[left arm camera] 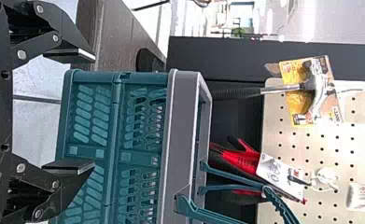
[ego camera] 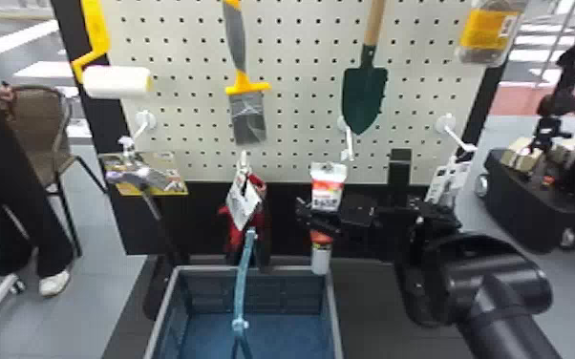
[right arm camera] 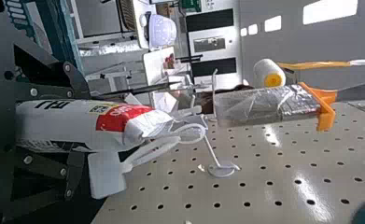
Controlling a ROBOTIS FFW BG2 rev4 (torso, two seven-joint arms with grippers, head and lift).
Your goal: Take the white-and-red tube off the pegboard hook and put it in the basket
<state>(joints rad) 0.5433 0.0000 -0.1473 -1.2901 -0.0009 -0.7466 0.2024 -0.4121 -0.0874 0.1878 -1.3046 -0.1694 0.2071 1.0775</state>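
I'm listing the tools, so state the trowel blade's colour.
The trowel blade is dark green, clearest in the head view.

Head view looks forward and down; sideways wrist views share its pegboard [ego camera: 301,114], the right one closest.

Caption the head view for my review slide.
Right gripper holding the tube upright in front of the pegboard, the open basket below.

A dark, wood-grained bench [ego camera: 372,305] carries the basket [ego camera: 335,315], open-topped and blue-green, with a grey rim and its handle [ego camera: 241,286] raised. Behind it the pegboard [ego camera: 301,105] stands upright in a black frame, a rounded black foot [left arm camera: 150,60] resting on the bench near the basket's left side.
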